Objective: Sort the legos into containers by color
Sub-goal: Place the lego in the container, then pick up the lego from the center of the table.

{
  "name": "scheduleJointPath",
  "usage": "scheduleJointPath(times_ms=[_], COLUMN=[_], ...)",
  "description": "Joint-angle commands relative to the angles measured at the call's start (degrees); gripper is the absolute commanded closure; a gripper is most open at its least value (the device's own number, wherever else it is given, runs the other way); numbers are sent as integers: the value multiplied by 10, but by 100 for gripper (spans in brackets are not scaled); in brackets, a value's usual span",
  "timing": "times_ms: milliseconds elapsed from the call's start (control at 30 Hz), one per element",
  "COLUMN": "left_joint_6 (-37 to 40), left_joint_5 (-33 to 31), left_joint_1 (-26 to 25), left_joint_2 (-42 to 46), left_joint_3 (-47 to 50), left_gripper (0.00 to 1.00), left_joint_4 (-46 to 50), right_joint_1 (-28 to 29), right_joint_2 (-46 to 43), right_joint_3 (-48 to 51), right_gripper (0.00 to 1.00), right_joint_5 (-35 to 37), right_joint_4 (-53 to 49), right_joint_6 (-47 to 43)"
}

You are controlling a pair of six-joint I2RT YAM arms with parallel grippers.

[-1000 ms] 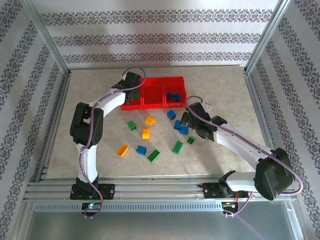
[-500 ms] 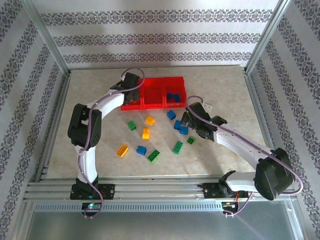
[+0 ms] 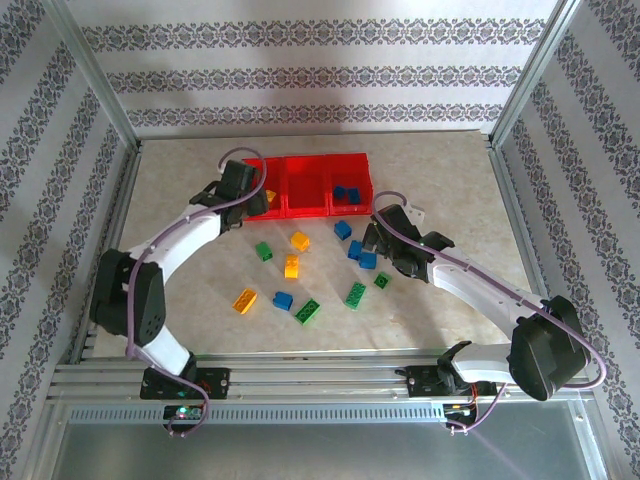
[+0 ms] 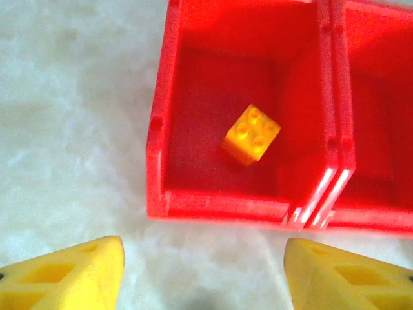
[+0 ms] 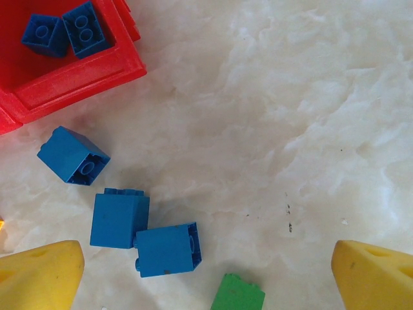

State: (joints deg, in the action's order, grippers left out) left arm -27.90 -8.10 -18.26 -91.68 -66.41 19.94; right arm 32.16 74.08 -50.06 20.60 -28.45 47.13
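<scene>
- The left gripper (image 4: 203, 278) hangs just on the near side of the left bin (image 4: 158, 129), its yellow fingers spread wide with nothing between them.
- The right gripper (image 5: 208, 274) is also spread wide and empty, over three loose blue legos (image 5: 118, 218) lying just near the containers (image 3: 320, 157).
- One yellow lego (image 4: 251, 134) lies in the left bin.
- A pair of blue legos (image 5: 84, 29) sits in the right bin (image 5: 77, 77).
- More legos are scattered on the table (image 3: 450, 190).
- The legos look light, rigid and smooth, so their flat side walls are probably the best place to pinch.
- Two of the loose blue legos touch, leaving little room for a finger.
- Bare table lies to their right, and the raised bin walls need clearing.
</scene>
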Motion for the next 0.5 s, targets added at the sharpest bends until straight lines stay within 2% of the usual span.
scheduleJointPath(times_ms=[0, 100, 200, 367, 467], left_joint_6=[-28, -39, -49, -65, -71], left_joint_5=[6, -12, -27, -11, -8], left_joint_1=[-5, -21, -37, -57, -66], left_joint_2=[47, 80, 99, 106, 99], left_joint_3=[49, 89, 119, 153, 161], left_gripper=[30, 26, 18, 4, 0], left_joint_4=[-11, -2, 9, 8, 4], right_joint_1=[6, 6, 6, 5, 6], right_joint_2=[10, 14, 17, 13, 11], right_joint_3=[-9, -9, -9, -6, -4], right_gripper=[2, 2, 2, 2, 2], right_joint_5=[15, 13, 12, 12, 12], right_joint_4=[-4, -2, -1, -2, 0], right_joint_6=[10, 12, 12, 11, 13])
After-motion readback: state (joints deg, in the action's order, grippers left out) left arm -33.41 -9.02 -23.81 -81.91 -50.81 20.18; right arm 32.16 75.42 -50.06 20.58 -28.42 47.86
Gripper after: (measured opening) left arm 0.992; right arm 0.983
